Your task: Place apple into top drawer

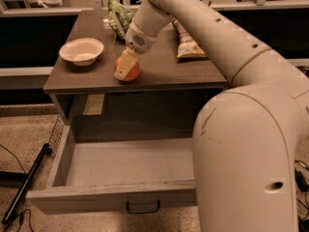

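The apple (131,72), red-orange, sits on the brown tabletop (164,71) near its front edge, left of centre. My gripper (125,65) comes down from the arm at upper right and sits right over the apple, covering its left and top. The top drawer (111,197) is pulled out wide below the tabletop. Its grey inside is bare, and its dark handle (143,207) is at the front panel's centre. My arm's large white body hides the drawer's right part.
A white bowl (82,50) stands on the tabletop left of the apple. A green snack bag (119,16) lies behind the gripper and another bag (188,42) lies to the right. A black pole (24,187) lies on the floor at left.
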